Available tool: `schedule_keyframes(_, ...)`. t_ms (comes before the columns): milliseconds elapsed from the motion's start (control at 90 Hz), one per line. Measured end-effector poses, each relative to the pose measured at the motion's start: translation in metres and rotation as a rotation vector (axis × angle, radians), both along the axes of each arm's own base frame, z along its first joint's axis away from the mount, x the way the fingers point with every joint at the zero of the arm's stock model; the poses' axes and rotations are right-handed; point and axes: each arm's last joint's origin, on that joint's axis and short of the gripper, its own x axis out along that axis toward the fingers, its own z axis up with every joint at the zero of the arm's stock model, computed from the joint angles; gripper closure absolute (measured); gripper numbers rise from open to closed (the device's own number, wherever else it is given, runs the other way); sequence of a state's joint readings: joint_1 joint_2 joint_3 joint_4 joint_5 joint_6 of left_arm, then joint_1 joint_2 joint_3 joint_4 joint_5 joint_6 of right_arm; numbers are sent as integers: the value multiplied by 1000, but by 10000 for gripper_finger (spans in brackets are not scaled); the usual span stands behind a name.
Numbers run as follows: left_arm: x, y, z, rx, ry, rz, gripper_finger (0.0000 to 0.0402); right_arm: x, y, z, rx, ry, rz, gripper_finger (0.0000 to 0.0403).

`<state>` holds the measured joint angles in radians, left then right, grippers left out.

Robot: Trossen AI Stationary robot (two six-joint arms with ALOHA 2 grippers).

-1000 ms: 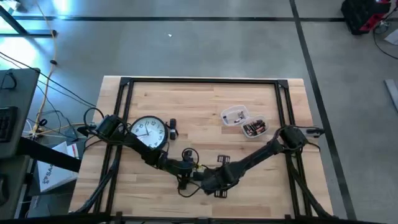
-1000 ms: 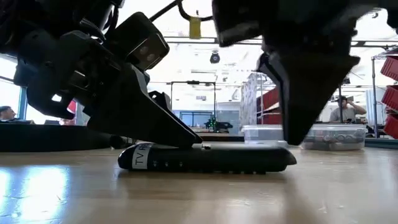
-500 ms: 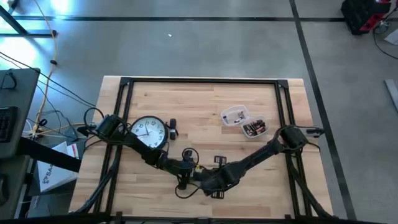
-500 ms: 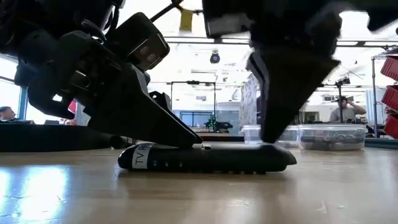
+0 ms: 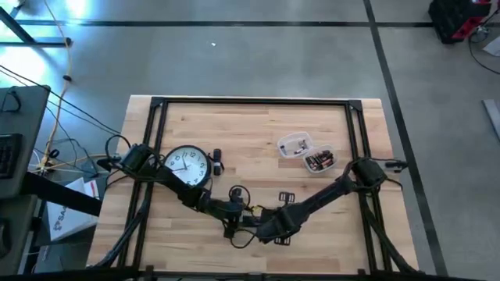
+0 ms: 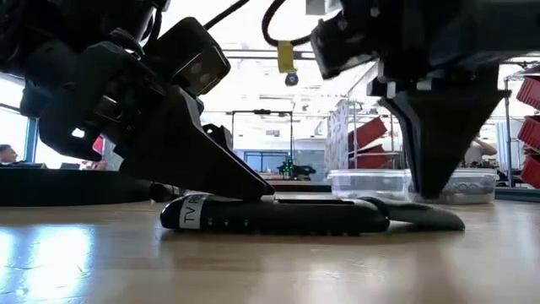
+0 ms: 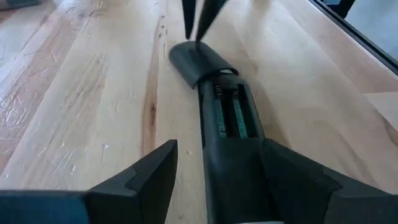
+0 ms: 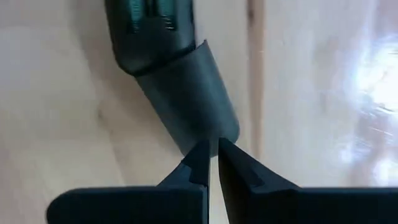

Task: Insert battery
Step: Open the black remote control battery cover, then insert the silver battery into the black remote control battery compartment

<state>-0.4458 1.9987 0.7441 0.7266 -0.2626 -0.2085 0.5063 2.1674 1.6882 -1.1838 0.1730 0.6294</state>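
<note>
— The left tool (image 7: 211, 180) first: what's it doing?

— Its two dark fingers (image 7: 140, 180) straddle the near end of a black remote control (image 6: 278, 215), open around it with a gap on the left side. The remote lies flat near the front edge, and one end reads "TV" in the low view.

— And the battery bay?

— Open. The left wrist view shows the empty compartment (image 7: 229, 115) with springs at its far end. The battery cover (image 8: 189, 102) lies just past that end, slid off and skewed to one side, touching the remote's tip.

— The right tool (image 8: 211, 155)?

— It points down at the outer end of the cover, fingers nearly closed with only a thin slit between them, tips at the cover's edge. I can't tell whether it pinches anything.

— Farther back?

— A round white wall clock (image 5: 187, 166) sits under the left arm. Well apart, toward the right rear, two clear plastic containers (image 5: 305, 153) hold small items. In the room beyond, a person (image 6: 466, 150) is seated at right.
</note>
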Motion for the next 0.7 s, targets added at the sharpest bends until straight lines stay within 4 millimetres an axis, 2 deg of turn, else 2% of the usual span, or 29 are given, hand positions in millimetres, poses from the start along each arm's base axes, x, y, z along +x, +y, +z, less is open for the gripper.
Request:
schedule_keyframes(144,0,0,0,0,0,0,191,-5,-4,12,-94,48,-15,403)
schedule_keyframes(322,0,0,4,1,-1,0,191,-10,-14,47,-295,78,-18,403)
schedule_keyframes(500,-2,-1,9,14,-12,-6,191,-9,-33,80,-236,-61,-17,403)
schedule_keyframes(700,-2,-2,11,4,-14,-4,191,-22,-71,94,-232,-87,-140,403)
